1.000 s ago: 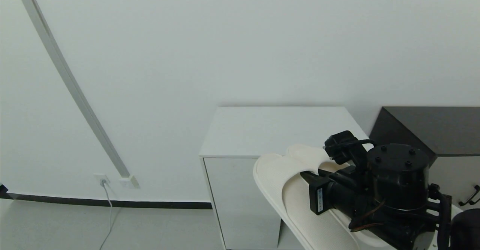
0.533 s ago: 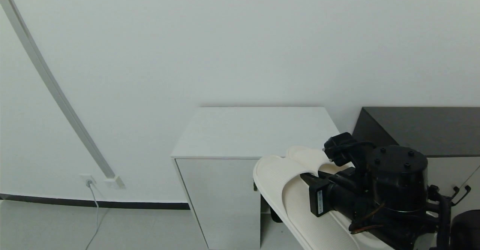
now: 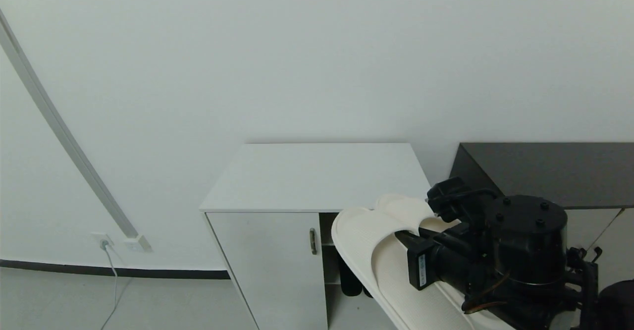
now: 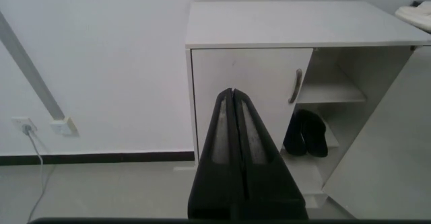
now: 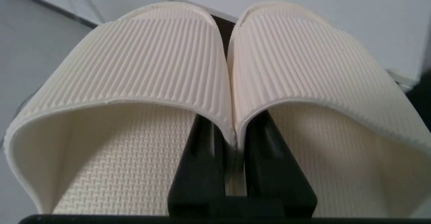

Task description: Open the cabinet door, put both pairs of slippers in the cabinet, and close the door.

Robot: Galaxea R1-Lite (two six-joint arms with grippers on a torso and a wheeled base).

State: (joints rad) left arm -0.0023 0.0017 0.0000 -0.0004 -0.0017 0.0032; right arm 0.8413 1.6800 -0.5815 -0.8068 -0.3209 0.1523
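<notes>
Against a white wall, the cabinet [image 3: 307, 176] is standing with its right side open. The right gripper [image 5: 229, 143] is clamping a pair of slippers [image 3: 366, 236]. The left gripper [image 4: 232, 116] is hanging with fingers pressed together, empty.

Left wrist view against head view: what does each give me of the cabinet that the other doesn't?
Left wrist view: the left gripper, shut on nothing, and a clear look into the open right compartment, with its shelves and what looks like the swung-out door. Head view: the cream slippers held up before that opening, covering much of it, and a dark counter beside the cabinet. Both: the cabinet's top, its closed left door with handle, a dark pair on the middle shelf, and the wall outlet.
</notes>
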